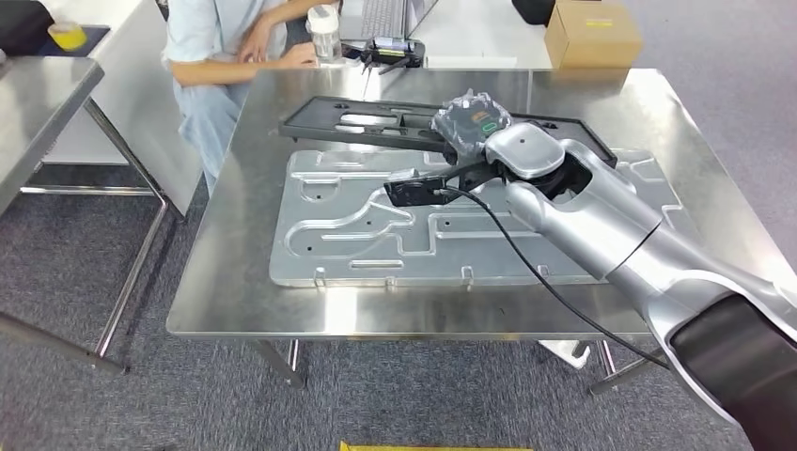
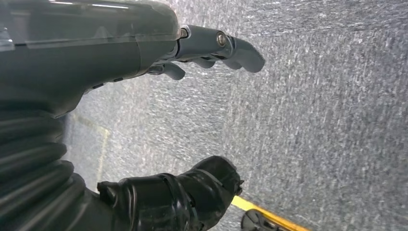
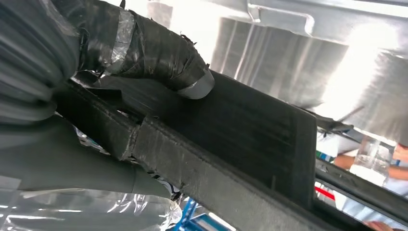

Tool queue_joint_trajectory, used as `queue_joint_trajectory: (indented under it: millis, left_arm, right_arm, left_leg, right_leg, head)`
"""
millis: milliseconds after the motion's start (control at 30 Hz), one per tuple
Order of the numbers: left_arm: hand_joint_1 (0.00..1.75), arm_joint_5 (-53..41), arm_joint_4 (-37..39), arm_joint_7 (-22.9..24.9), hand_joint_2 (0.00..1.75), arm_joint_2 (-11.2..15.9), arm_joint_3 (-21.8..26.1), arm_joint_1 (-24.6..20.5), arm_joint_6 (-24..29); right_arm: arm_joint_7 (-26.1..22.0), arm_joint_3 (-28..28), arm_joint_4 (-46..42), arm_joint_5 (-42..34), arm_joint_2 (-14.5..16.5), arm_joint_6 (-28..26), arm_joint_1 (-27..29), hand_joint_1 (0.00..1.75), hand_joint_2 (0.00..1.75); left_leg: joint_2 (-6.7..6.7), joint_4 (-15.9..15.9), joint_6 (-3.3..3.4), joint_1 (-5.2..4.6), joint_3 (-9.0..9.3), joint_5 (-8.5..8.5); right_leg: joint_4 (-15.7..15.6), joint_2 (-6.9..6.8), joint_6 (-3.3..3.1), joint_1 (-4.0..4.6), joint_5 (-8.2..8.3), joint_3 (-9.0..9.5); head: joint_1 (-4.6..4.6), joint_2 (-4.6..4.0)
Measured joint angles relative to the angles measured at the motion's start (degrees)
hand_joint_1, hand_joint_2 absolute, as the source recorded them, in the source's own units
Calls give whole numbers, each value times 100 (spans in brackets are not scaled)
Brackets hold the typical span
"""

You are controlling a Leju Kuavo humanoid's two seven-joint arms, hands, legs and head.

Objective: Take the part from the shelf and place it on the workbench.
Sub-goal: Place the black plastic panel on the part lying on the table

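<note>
The part is a long flat black frame (image 1: 357,120) with cut-outs, held up above the far side of the steel workbench (image 1: 226,282), partly over a silver pressed metal panel (image 1: 357,235). My right hand (image 1: 470,120), wrapped in clear film, grips the frame near its middle. In the right wrist view its taped thumb (image 3: 159,53) presses on the black frame (image 3: 250,130). My left hand (image 2: 120,53) hangs over grey carpet, its fingers (image 2: 240,50) apart and holding nothing.
A seated person (image 1: 216,47) is at the bench's far left corner, beside a clear bottle (image 1: 324,33) and a black device (image 1: 395,49). A cardboard box (image 1: 592,33) stands at the far right. Another steel table (image 1: 38,94) is on the left.
</note>
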Motion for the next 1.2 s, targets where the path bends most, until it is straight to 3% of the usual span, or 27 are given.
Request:
queue_joint_trajectory:
  millis: [100, 133, 233, 267, 300, 333, 400, 467, 533, 633, 667, 733, 767, 800, 833, 900, 967, 1100, 1167, 1200]
  left_arm:
    - [0, 2, 1, -10, 175, -2, 0, 0, -3]
    - [0, 4, 1, -20, 175, -3, 0, 1, -8]
    - [0, 10, 1, -46, 175, 2, 0, 0, -24]
    - [0, 11, 1, -47, 175, 2, 0, 3, -28]
    - [0, 12, 2, -46, 175, 0, 0, 7, -30]
    - [0, 13, 2, -43, 175, -2, 0, 10, -31]
    - [0, 15, 1, -38, 175, 0, 0, 8, -26]
    - [0, 18, 0, -36, 175, 3, 0, -3, -18]
    - [0, 23, 0, -36, 175, 3, 0, -9, -15]
    - [0, 37, 1, -29, 175, 1, 0, 1, -15]
    - [0, 42, 1, -27, 175, 0, 0, 1, -15]
    - [0, 54, 1, -25, 175, 0, 0, -11, -16]
    - [0, 60, 1, -22, 175, 0, 0, -15, -19]
    - [0, 64, 1, -18, 175, -2, 0, -15, -24]
    - [0, 67, 1, -13, 175, -4, 0, -11, -28]
    - [0, 73, 2, -5, 175, -11, 0, 0, -34]
    - [0, 80, 1, -2, 175, -13, 0, -7, -31]
    - [0, 86, 1, -1, 175, -19, 0, -12, -24]
    - [0, 87, 1, -1, 175, -22, 0, -12, -14]
    - [0, 87, 2, -1, 175, -24, 0, -13, -7]
  right_arm:
    - [-29, -21, -27, -47, -13, -83, 97, 175, 175]
    - [-39, -33, -34, -52, -20, -110, 131, 175, 175]
    - [-58, -71, -41, -53, -33, -204, 250, 175, 175]
    - [-70, -75, -40, -53, -33, -226, 311, 175, 175]
    - [-84, -77, -38, -53, -33, -241, 376, 175, 175]
    - [-102, -77, -36, -53, -33, -253, 434, 175, 175]
    - [-138, -86, -26, -53, -33, -289, 497, 175, 175]
    - [-166, -108, -11, -52, -33, -351, 506, 175, 175]
    - [-192, -123, 9, -50, -33, -394, 529, 175, 175]
    - [-226, -132, 39, -49, -35, -412, 589, 175, 175]
    - [-232, -138, 48, -48, -35, -420, 598, 175, 175]
    - [-239, -147, 67, -48, -32, -437, 621, 175, 175]
    - [-246, -148, 79, -48, -30, -446, 650, 175, 175]
    - [-258, -148, 97, -49, -29, -454, 686, 175, 175]
    - [-275, -148, 117, -48, -29, -464, 718, 175, 175]
    - [-320, -148, 163, -48, -27, -509, 753, 175, 175]
    - [-383, -149, 209, -45, -2, -598, 753, 175, 175]
    - [-468, -153, 300, -37, 70, -698, 829, 175, 175]
    - [-486, -153, 350, -23, 107, -730, 853, 175, 175]
    - [-499, -153, 377, -15, 127, -753, 864, 175, 175]
  left_leg:
    - [16, 33, -84, 3, -7, -62]
    - [25, 176, -122, 8, -73, -145]
    - [37, 1178, -208, 38, -602, -529]
    - [37, 1440, -219, 46, -773, -565]
    - [37, 1513, -222, 51, -858, -498]
    - [38, 1361, -218, 55, -834, -328]
    - [37, 607, -182, 53, -538, 117]
    - [32, 37, -124, 20, -278, 301]
    - [26, -66, -67, -13, -216, 255]
    - [34, -152, 17, 30, -112, 244]
    - [37, -175, 45, 44, -74, 236]
    - [37, -170, 87, 40, -36, 193]
    - [34, -157, 96, 40, -21, 166]
    - [28, -141, 96, 42, -1, 134]
    - [19, -119, 89, 47, 21, 97]
    - [-4, -51, 52, 55, 60, 6]
    - [-22, 21, -11, 36, 49, -72]
    - [-22, 48, -109, 26, 49, -145]
    - [3, 354, -169, 39, -91, -313]
    - [17, 678, -195, 45, -260, -449]
  right_leg:
    - [-60, 16, -49, -22, 4, 53]
    - [-84, 17, -74, -37, 0, 83]
    - [-105, 17, -130, -51, -46, 155]
    - [-103, 20, -135, -50, -69, 182]
    - [-100, 23, -134, -50, -96, 213]
    - [-95, 26, -130, -50, -124, 246]
    - [-86, 31, -109, -50, -186, 314]
    - [-84, 32, -64, -40, -231, 338]
    - [-105, 32, -1, -35, -254, 349]
    - [39, 8, 84, -28, -376, 311]
    - [289, -2, 102, -29, -495, 187]
    - [1045, -10, 126, -44, -773, -231]
    - [1361, -11, 136, -51, -835, -438]
    - [1486, -13, 142, -59, -788, -557]
    - [1386, -16, 143, -68, -634, -567]
    - [712, -28, 130, -84, -195, -337]
    - [167, -33, 103, -73, 2, -109]
    - [57, -13, 9, -66, -48, -37]
    - [39, -8, -53, -90, -68, 6]
    - [34, -5, -79, -94, -84, 28]
  head:
    - [2, -1]
    - [-6, -1]
    - [-34, -1]
    - [-37, -1]
    - [-37, -1]
    - [-39, -1]
    - [-38, -1]
    - [-37, -1]
    - [-36, -1]
    - [-20, -1]
    - [-9, -1]
    - [10, -1]
    - [14, -1]
    - [17, -1]
    - [22, -1]
    - [27, -1]
    - [25, -1]
    - [2, 0]
    - [-19, -1]
    - [-31, -1]
